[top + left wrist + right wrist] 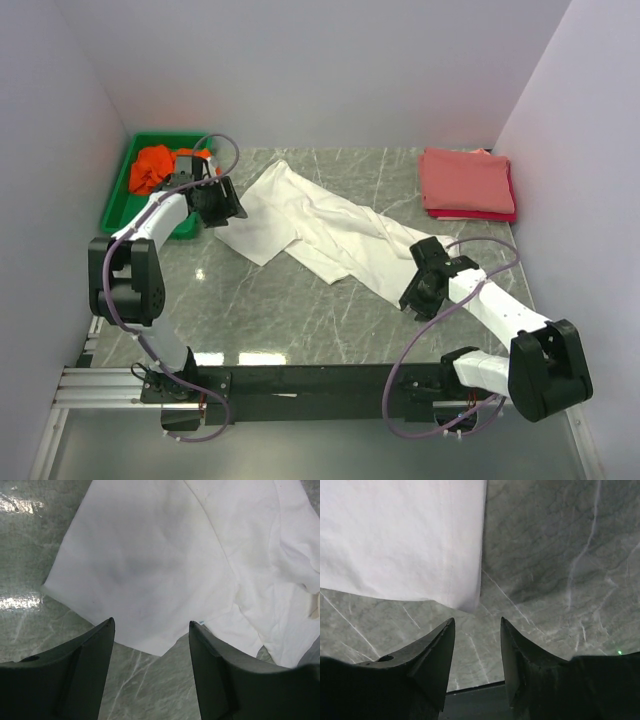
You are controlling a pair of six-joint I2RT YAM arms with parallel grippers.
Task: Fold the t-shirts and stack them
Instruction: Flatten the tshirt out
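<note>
A white t-shirt lies crumpled and stretched diagonally across the marble table; no chest print shows. My left gripper is open just off its left sleeve corner; in the left wrist view the white cloth lies just beyond the open gripper. My right gripper is open and empty at the shirt's lower right corner; the hem corner lies just ahead of the open gripper. An orange t-shirt is bunched in the green tray. Folded salmon-pink and red shirts are stacked at the back right.
The green plastic tray stands at the back left beside the left arm. White walls close in the table on the left, back and right. A black rail runs along the near edge between the arm bases.
</note>
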